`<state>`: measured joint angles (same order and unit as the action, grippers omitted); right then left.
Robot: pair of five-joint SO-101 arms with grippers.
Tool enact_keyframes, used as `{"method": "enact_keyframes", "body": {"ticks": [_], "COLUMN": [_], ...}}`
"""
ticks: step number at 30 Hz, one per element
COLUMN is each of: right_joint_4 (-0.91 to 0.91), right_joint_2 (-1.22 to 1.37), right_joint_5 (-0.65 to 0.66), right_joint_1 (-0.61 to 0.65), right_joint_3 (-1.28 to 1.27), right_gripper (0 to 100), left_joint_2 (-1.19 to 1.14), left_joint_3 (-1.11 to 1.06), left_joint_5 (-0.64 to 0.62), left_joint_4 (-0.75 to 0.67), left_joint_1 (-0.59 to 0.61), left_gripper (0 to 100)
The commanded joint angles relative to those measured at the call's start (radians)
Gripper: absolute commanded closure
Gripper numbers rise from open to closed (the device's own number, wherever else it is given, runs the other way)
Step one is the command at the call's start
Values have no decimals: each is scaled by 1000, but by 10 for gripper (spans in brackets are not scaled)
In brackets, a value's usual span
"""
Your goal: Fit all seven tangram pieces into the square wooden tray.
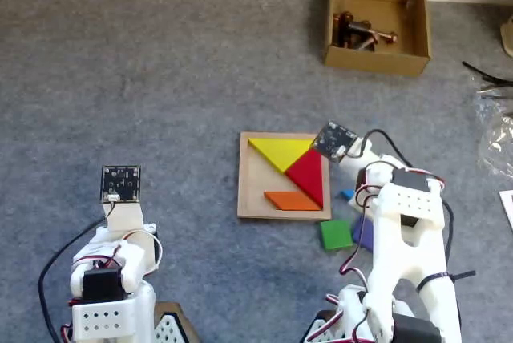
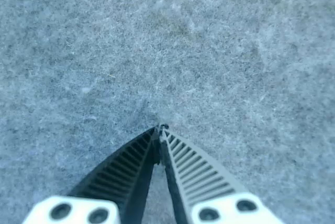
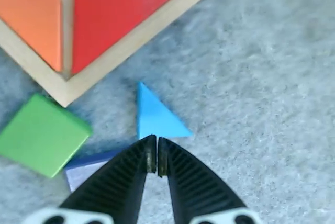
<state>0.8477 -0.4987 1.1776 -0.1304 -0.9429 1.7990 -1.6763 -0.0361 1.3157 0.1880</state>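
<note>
Sitting near the middle of the bench, the square wooden tray (image 1: 244, 199) holds the yellow triangle (image 1: 280, 152), red triangle (image 1: 309, 173) and orange piece (image 1: 292, 199). Off its near right corner lie the green square (image 3: 42, 134) and small blue triangle (image 3: 154, 116), just ahead of my right pincer (image 3: 157, 156), whose tips are pressed together. Lowered shut, I judge, it would shove the flat triangle away rather than grasp it.

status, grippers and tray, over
Left gripper shut, over mat. Right gripper shut, by blue triangle. Tray holds yellow, red, orange; green, purple outside. Nothing in the way.
</note>
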Motion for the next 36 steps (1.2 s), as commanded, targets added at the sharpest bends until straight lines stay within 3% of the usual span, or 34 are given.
{"method": "enact_keyframes", "body": {"ticks": [1,27,32,36], "right_joint_4": [-22,-22,-42,-91], "right_joint_2": [-5,-5,-4,5], "right_joint_5": [11,14,9,12], "right_joint_1": [8,25,25,25], "right_joint_3": [51,-12,-15,-19], "right_gripper": [991,990,918,917], "left_joint_2": [-7,-7,-7,-7], "left_joint_3": [-21,-21,-21,-21], "left_joint_5": [-2,-2,-2,-2], "left_joint_4": [8,8,8,8], "left_joint_1": [8,8,8,8], "left_gripper": [995,995,995,995]}}
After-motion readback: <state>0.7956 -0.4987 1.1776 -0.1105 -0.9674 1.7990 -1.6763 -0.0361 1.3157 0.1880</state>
